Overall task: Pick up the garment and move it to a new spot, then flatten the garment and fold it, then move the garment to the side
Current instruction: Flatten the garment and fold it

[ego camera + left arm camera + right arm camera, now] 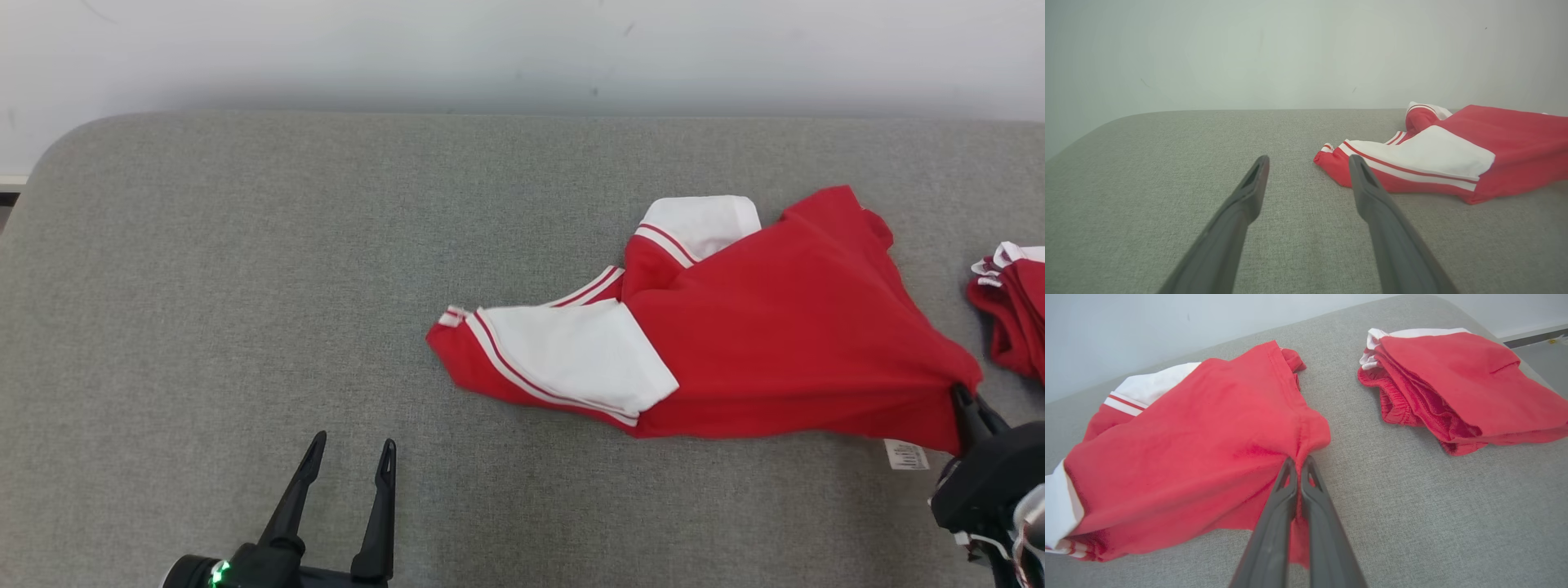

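Right wrist view: my right jaws pinch an edge of the red-and-white shirt (1180, 457), crumpled right-of-centre on the grey surface (1433, 522); left jaws spread, empty; lift slowly, clear of the neighbouring folded red pile (1453, 375).

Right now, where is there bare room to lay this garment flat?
Widest bare grey surface: from the garment's white sleeve to the left edge, beyond the open left gripper. Also between garment and wall. Crowded at right, where the right gripper pinches the garment beside the folded red pile.
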Controlling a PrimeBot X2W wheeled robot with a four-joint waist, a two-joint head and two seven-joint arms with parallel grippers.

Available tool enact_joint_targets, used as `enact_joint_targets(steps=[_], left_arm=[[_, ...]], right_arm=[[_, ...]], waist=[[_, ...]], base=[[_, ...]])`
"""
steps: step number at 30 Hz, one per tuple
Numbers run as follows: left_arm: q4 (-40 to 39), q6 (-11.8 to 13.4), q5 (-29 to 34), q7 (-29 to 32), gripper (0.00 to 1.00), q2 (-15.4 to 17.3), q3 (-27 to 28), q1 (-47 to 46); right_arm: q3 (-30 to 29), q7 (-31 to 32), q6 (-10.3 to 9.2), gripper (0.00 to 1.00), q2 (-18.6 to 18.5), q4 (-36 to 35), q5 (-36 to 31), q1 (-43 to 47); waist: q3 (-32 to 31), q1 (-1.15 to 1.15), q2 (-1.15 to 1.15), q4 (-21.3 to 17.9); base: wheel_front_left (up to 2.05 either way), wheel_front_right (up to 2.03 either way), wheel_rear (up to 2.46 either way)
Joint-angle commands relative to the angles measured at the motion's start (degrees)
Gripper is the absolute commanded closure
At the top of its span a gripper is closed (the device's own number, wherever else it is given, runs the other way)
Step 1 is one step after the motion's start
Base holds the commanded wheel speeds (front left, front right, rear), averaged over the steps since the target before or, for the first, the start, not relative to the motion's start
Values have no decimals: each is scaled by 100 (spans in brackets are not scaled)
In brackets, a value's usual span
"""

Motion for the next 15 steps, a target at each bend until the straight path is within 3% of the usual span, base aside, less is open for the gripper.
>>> enact_joint_targets(steps=[1,4,8,15], left_arm=[[-5,-19,11,-17,0,-4,6,40],[-8,-17,0,-17,0,-5,-3,32],[13,-19,-11,-17,0,-5,-56,-19],[46,-14,-77,-17,0,-5,-187,-95]], right_arm=[[-29,56,-9,100,16,-207,82,131],[17,156,-9,100,16,-475,171,130],[228,293,-9,100,17,-253,183,-303],[-13,185,-9,100,15,1298,-404,-1690]], waist=[[-3,0,0,-15],[2,0,0,-36],[4,0,0,-24],[55,0,0,212]], base=[[0,0,0],[0,0,0],[0,0,0],[0,0,0]])
